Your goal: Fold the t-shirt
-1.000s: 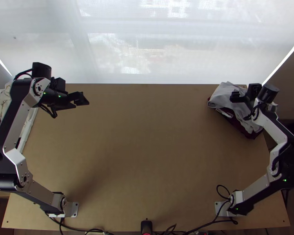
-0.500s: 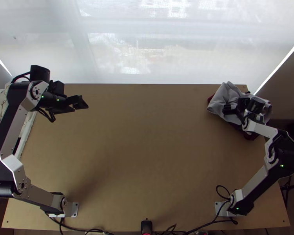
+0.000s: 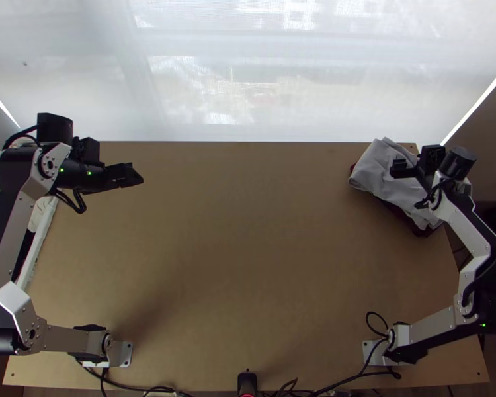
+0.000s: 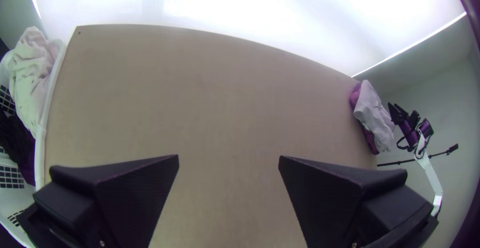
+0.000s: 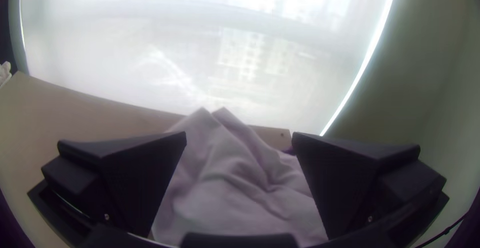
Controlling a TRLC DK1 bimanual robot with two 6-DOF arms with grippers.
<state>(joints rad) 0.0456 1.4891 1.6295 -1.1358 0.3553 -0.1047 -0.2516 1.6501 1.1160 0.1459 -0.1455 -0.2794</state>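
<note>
The grey cloth (image 3: pixel 379 173) lies rumpled on dark red cloth (image 3: pixel 421 231) at the table's (image 3: pixel 248 264) far right corner; the right gripper (image 3: pixel 403 169), spread wide, is over it; the left gripper (image 3: pixel 131 176), also wide, is at the table's far left.

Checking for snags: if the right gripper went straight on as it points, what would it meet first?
Likely the rumpled grey cloth, though the right gripper's height above it is unclear.
</note>
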